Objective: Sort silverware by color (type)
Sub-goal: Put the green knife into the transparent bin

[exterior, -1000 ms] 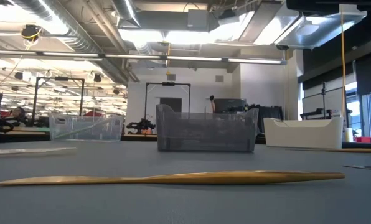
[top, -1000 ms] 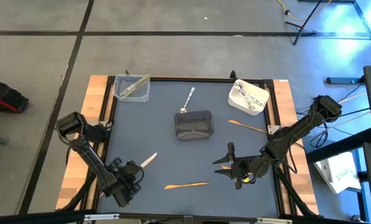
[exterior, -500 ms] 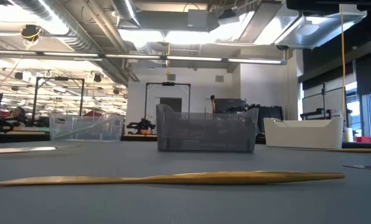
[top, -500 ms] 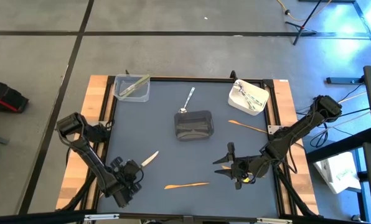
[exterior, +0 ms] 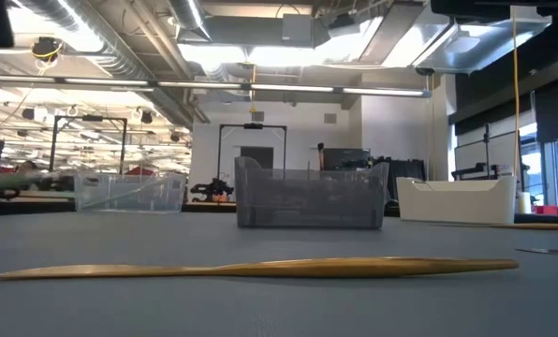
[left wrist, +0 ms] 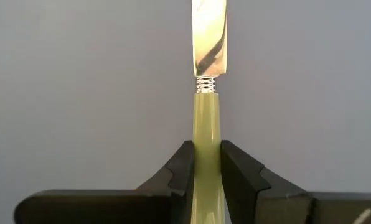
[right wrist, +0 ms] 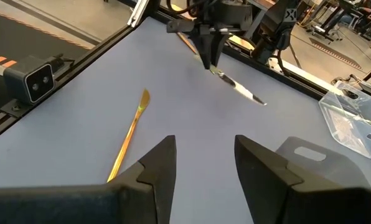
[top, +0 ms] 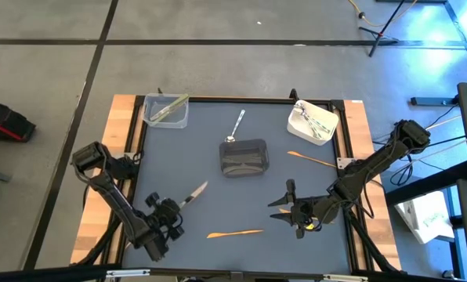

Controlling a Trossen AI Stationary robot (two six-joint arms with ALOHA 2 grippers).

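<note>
- Knife (top: pixel 193 193) with pale green handle and shiny blade: clamped by the handle in the left pincer (top: pixel 173 211), near the desk's (top: pixel 218 188) front left corner.
- Orange utensil (top: pixel 235 233): flat on the desk near the front edge, between both arms.
- Right pincer (top: pixel 283 208): fingers spread apart, holding nothing, front right area.
- Spoon (top: pixel 236 126): just behind the dark grey bin (top: pixel 244 157).
- Second orange utensil (top: pixel 312 160): near the white bin (top: pixel 313 122).
</note>
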